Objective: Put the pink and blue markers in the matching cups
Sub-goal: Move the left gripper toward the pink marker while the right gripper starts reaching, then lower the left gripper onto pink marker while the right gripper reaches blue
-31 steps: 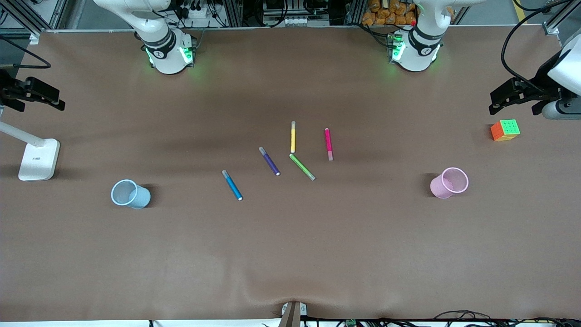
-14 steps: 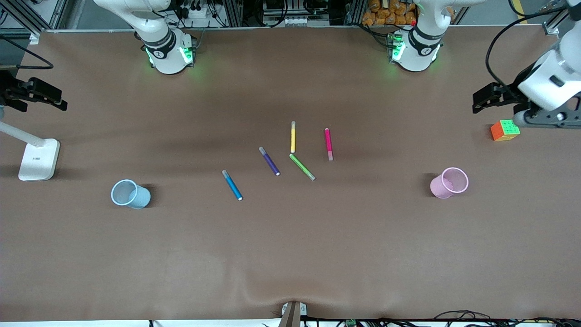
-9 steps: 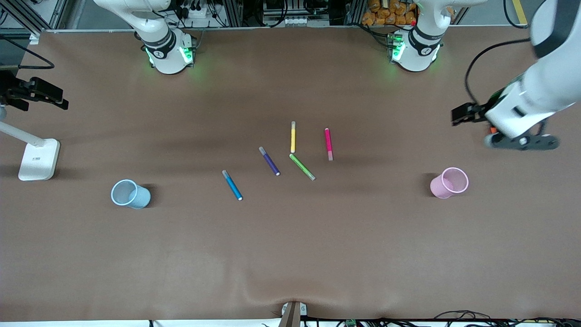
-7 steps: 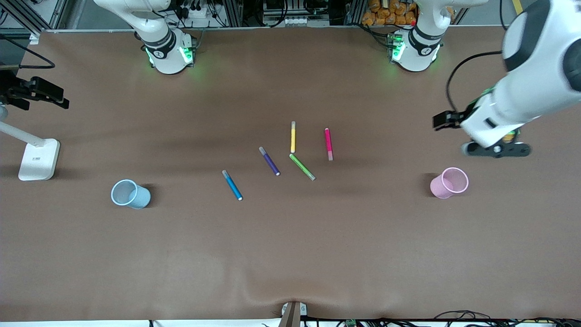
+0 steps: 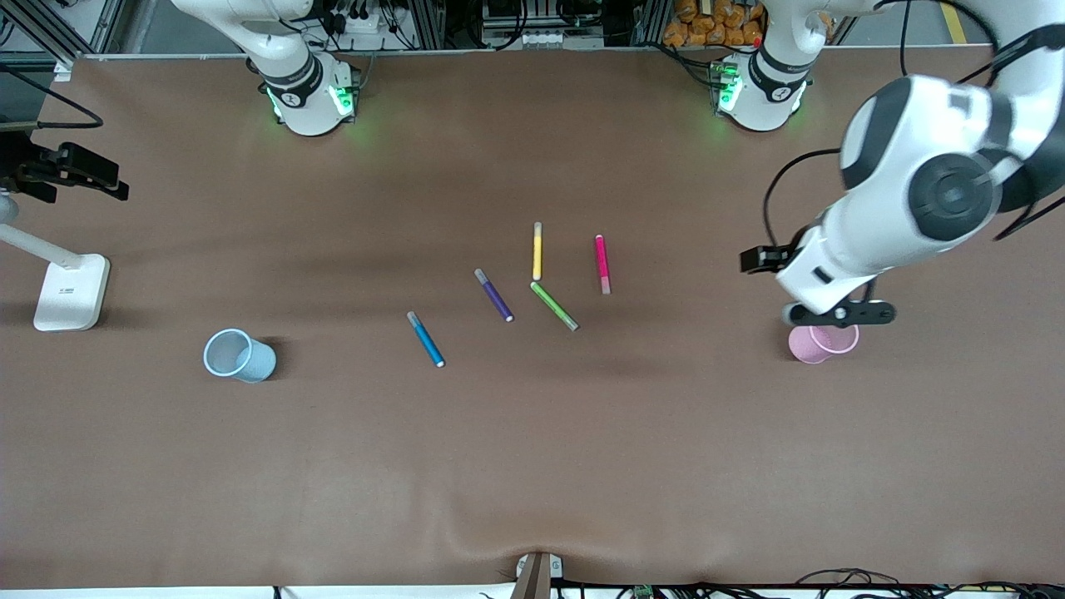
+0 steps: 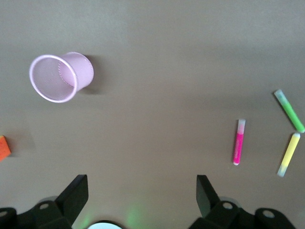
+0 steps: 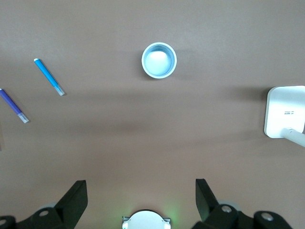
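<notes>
Brown counter (image 5: 532,466) carrying a yellow pen (image 5: 537,251), a green pen (image 5: 554,305) just nearer the front camera with its end close to the yellow pen's, a purple pen (image 5: 493,294) beside them, and a white lamp base (image 5: 71,291) at the right arm's end.

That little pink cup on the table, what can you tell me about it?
The pink cup is a small round tumbler of pale, see-through plastic with a fine mesh-like texture, wider at its open rim than at its base. It stands upright and empty on the brown table, toward the left arm's end. Nothing touches it; the left pincer hangs open above the table near it.
</notes>
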